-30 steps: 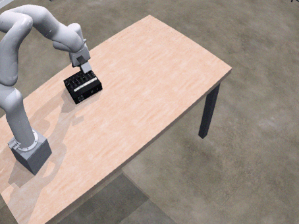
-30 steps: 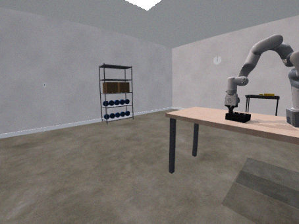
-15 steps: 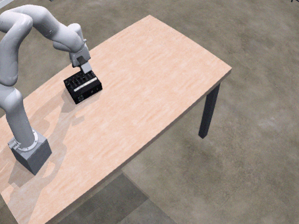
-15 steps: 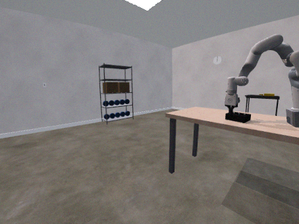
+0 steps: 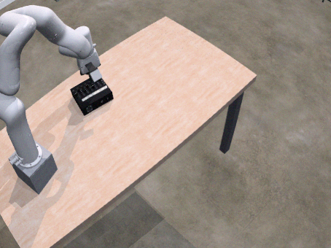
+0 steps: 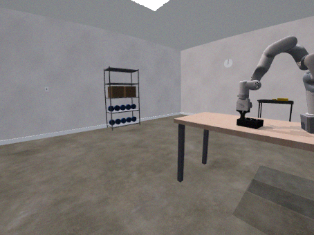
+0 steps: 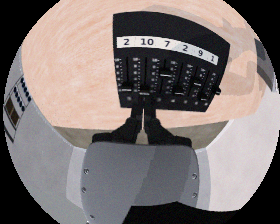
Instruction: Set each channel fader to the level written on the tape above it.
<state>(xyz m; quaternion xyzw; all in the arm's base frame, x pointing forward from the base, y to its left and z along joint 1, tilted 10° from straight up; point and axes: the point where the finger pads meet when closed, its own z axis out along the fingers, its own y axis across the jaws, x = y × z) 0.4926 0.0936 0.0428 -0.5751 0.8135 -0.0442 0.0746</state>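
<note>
1. lighting desk [image 5: 92,95], a black boxy console with a white tape strip [image 7: 169,45] reading 2, 10, 7, 2, 9, 1, sits on the pale wooden table [image 5: 175,92] near the arm's base.
2. grey gripper [image 7: 143,111], pressed together on nothing, rests at the near edge, seemingly by the second fader.
3. risk: closed tips shoving could overshoot small smooth caps or nudge a neighbour.

Black lighting desk [image 5: 92,95], a small box standing level on the pale wooden table top, seen too in the wrist view [image 7: 169,60] and the exterior view [image 6: 250,122]. White tape strip [image 7: 168,48] across the panel, reading 2, 10, 7, 2, 9, 1. Below it, a row of faders [image 7: 164,80] in parallel slots, caps at differing heights, exact levels too small to read.
</note>
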